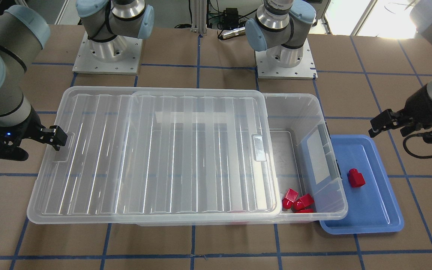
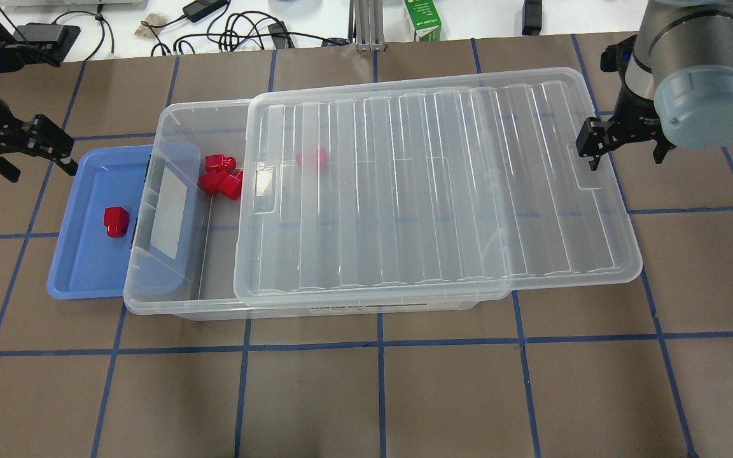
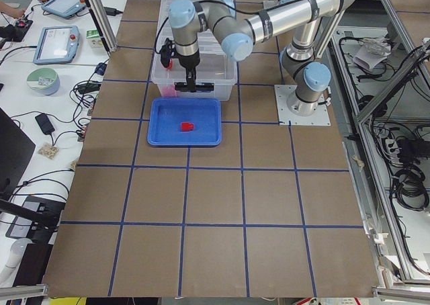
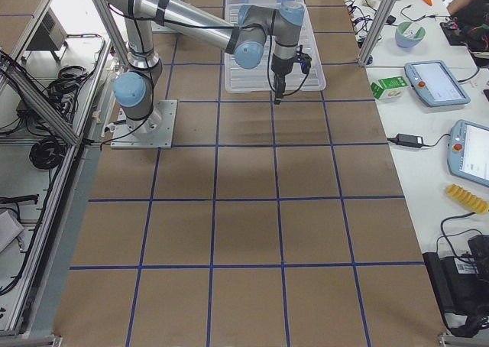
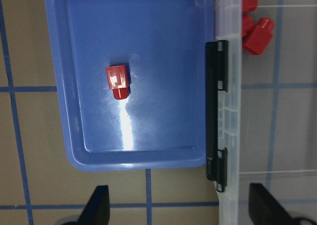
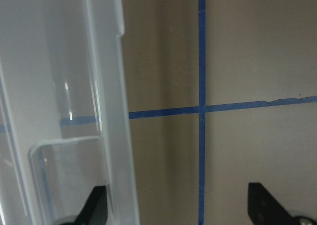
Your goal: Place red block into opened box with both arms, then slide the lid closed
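The red block [image 1: 356,177] [image 2: 115,221] [image 5: 118,81] lies alone on the blue tray [image 2: 86,280]. The clear box [image 2: 150,299] stands beside the tray. Its ribbed lid [image 2: 436,191] [image 1: 156,157] is slid towards my right side, which leaves the tray end of the box uncovered. My left gripper [image 2: 34,152] [image 1: 390,125] [image 5: 181,210] hangs open over the tray's far edge, holding nothing and apart from the block. My right gripper [image 2: 592,145] [image 1: 56,137] [image 6: 178,210] is open at the lid's far short end, with its fingers either side of the lid's edge by the recessed handle.
Three red blocks [image 2: 221,175] [image 1: 297,202] sit bunched in the box's uncovered end. Another red block [image 2: 312,159] shows through the lid. The arm bases [image 1: 107,56] [image 1: 285,56] stand behind the box. Cables and devices [image 2: 226,25] lie past the table's far edge.
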You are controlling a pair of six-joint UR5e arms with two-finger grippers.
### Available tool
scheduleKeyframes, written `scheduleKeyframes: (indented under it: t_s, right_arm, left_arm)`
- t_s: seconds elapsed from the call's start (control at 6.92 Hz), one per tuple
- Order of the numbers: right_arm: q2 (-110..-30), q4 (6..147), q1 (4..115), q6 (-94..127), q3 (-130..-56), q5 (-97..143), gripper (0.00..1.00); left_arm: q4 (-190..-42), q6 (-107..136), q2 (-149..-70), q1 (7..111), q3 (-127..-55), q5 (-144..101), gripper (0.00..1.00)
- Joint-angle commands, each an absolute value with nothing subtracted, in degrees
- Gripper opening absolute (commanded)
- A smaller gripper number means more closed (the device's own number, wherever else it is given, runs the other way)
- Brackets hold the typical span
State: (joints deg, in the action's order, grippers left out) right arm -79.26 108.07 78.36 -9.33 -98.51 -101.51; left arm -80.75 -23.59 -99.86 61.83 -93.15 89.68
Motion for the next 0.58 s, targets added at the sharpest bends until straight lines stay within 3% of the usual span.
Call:
scheduleKeyframes:
  t_s: [0.0,0.43]
  right_arm:
    - [-79.3,108.3,75.1,-13.4,-98.2,-101.3,1.00]
    - [-79.5,108.2,74.4,-13.6,-98.2,-101.3,1.00]
  left_arm:
    - [-73.3,-24.0,-105.4,57.8,-96.8,89.2,1.00]
    - [-67.3,-26.7,-111.5,57.7,-98.4,84.7,1.00]
